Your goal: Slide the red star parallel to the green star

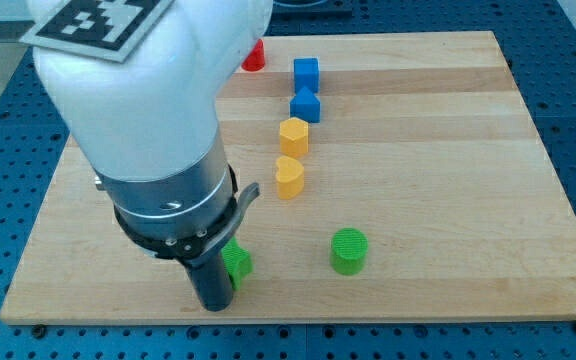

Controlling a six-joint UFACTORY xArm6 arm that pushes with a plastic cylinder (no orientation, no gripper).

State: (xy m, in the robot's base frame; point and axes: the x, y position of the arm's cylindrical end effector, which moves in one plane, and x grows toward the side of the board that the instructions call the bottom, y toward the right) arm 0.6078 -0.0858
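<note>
A red block [254, 57], mostly hidden behind the arm, sits at the view's top edge of the board; its shape cannot be made out. A green block [237, 263], partly hidden by the arm, lies near the view's bottom left; it looks star-like. The rod's lower part [211, 290] stands just left of this green block, touching or nearly touching it. My tip's very end is hard to tell apart from the rod's dark housing.
A blue cube [306, 72] and another blue block [305, 105] sit at the top centre. A yellow hexagon-like block [293, 136] and a yellow heart-like block [288, 177] lie below them. A green cylinder [348, 250] stands at bottom centre. The wooden board [448, 150] lies on a blue perforated table.
</note>
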